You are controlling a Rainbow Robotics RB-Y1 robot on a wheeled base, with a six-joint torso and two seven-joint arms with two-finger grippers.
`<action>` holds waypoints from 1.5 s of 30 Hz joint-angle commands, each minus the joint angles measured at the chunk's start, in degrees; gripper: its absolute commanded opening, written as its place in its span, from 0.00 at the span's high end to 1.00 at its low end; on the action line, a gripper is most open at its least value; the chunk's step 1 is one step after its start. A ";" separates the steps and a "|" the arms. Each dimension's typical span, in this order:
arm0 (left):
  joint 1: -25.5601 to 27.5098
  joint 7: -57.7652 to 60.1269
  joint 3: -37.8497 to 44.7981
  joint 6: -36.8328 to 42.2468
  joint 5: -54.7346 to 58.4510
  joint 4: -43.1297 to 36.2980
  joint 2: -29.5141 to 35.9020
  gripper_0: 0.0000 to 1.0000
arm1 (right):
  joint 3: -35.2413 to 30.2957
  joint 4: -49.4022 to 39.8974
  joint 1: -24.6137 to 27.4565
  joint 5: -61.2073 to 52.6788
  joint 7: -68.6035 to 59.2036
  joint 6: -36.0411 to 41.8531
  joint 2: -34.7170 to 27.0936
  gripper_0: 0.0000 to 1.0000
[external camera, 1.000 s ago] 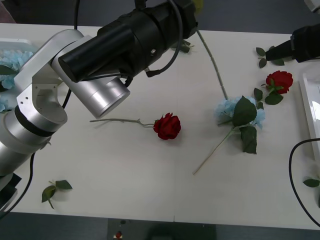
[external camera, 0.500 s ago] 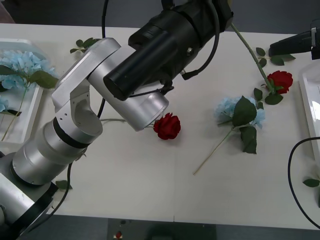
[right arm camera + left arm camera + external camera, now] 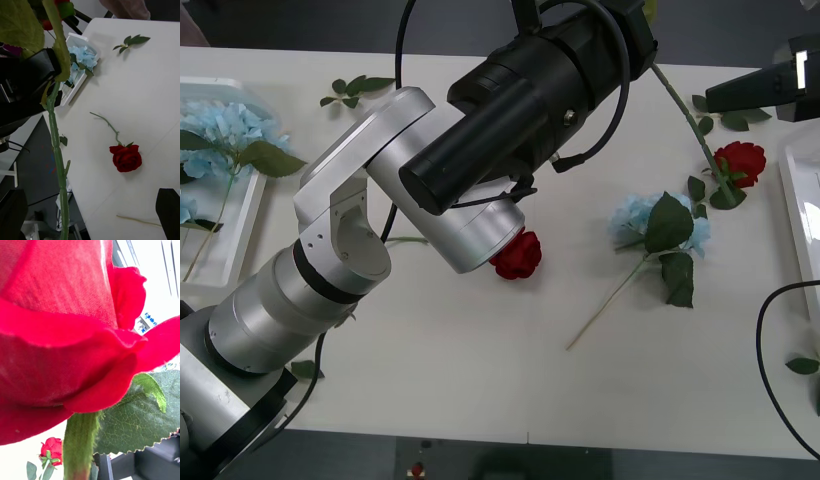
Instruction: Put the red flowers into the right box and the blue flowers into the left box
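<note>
- Held rose [image 3: 75, 315]: aloft at far mid surface, left gripper [image 3: 45, 80] fingers clamped on stem.
- Right gripper [image 3: 725, 97]: far right, fingers wide apart, holding nothing.
- Done: blue flowers [image 3: 220, 130] in left box [image 3: 250, 215].
- Left: two roses [image 3: 515, 258] [image 3: 738, 160], one blue flower [image 3: 635, 215]; all outside right box [image 3: 800, 220].
- White surface [image 3: 430, 380], loose leaf sprigs [image 3: 350, 88]; dark floor beyond.

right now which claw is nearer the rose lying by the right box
Right. The right claw hovers just beyond the rose; the left claw is farther off to its left, holding another rose's stem.
</note>
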 commanded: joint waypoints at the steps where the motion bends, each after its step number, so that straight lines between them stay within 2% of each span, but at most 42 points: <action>1: -0.41 1.16 0.53 -0.08 -0.41 -1.10 -0.17 1.00 | 2.26 -0.65 -0.21 -0.52 -4.97 0.13 -1.23 0.00; 10: -0.41 1.16 0.53 -0.08 -0.41 -1.10 -0.17 1.00 | 4.10 -0.65 -0.65 -0.17 -7.87 -1.19 1.23 0.00; 11: -0.41 1.16 0.53 -0.08 -0.41 -1.10 -0.17 1.00 | 4.10 -0.65 -0.74 -0.17 -7.87 -1.27 1.41 0.09; 13: -0.41 1.16 0.53 -0.08 -0.41 -1.10 -0.17 1.00 | 4.10 -0.65 -0.83 -0.25 -7.70 -1.27 1.58 0.48; 14: -0.41 1.16 0.53 -0.08 -0.41 -1.10 -0.17 1.00 | 4.10 -0.65 -0.92 -0.43 -7.87 -1.36 1.67 0.79; 15: -0.41 1.16 0.53 -0.08 -0.41 -1.10 -0.17 1.00 | 4.10 -0.65 -0.92 -0.52 -7.61 -1.27 1.76 0.92; 17: -0.41 1.16 0.53 -0.08 -0.41 -1.10 -0.17 1.00 | 4.10 -0.65 -0.92 -0.52 -7.43 -1.27 1.94 1.00; 26: -0.41 1.16 0.53 -0.08 -0.41 -1.10 -0.17 1.00 | 4.36 -0.65 -0.92 -0.78 -7.26 -1.27 2.64 1.00; 27: -0.41 1.16 0.53 -0.08 -0.41 -1.10 -0.17 0.82 | 4.28 -0.65 -0.92 -0.87 -7.34 -1.27 2.64 1.00; 28: -0.41 1.16 0.53 -0.08 -0.41 -1.10 -0.17 0.68 | 4.36 -0.65 -0.92 -1.04 -7.34 -1.27 2.64 1.00; 29: -0.41 1.16 0.53 -0.08 -0.41 -1.10 -0.17 0.63 | 4.36 -0.65 -0.92 -1.13 -7.43 -1.27 2.73 1.00; 30: -0.41 1.16 0.53 -0.08 -0.41 -1.10 -0.17 0.46 | 4.36 -0.65 -0.92 -1.40 -7.52 -1.27 2.73 1.00; 32: -0.41 1.16 0.53 -0.08 -0.41 -1.10 -0.17 0.20 | 4.28 -0.65 -0.92 -1.66 -7.61 -1.27 2.73 1.00; 34: -0.41 1.16 0.53 -0.08 -0.41 -1.10 -0.17 0.01 | 4.28 -0.65 -0.92 -1.92 -7.61 -1.27 2.73 1.00; 45: -0.41 1.16 0.53 -0.08 -0.41 -1.10 -0.17 0.00 | 2.34 -0.65 -0.92 -0.08 -7.78 -1.19 2.29 1.00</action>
